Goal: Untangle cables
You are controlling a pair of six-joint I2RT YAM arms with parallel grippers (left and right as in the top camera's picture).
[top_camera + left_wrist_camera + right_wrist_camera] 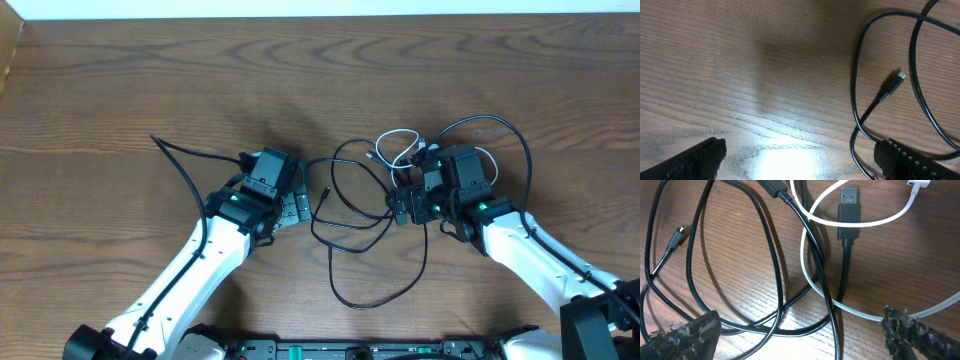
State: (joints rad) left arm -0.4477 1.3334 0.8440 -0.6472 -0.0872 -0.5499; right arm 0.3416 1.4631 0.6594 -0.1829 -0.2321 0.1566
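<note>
Fingertips [687,332] of the right gripper [802,335] fill the lower corners of the right wrist view. Its jaws stand wide apart and hold nothing. Between and above them lies the tangle: two black cables [844,270] in several overlapping loops, crossed by the white cable [880,222]. One black cable's broad flat plug [849,214] sits at upper centre, framed by a white loop that passes over its lower end. A white plug end [917,184] shows at the upper right edge. A black cable's small plug [676,237] lies at far left.

Left wrist view: the left gripper [802,162] is likewise fully spread and empty, its fingers [692,160] in the lower corners, the left one over bare wood, the right one over black cable. Black loops occupy the right of that frame with the small plug lying free on the table [120,80]. One strand runs beside the lower-right finger; contact cannot be confirmed.

Overhead view: two black cables and a white one lie on the table at centre and centre-right. The black loops spread from just beside the left gripper down toward the lower middle. The white cable is bunched at upper right of the tangle, near the right gripper and partly beneath it. The two grippers face each other across the cables
</note>
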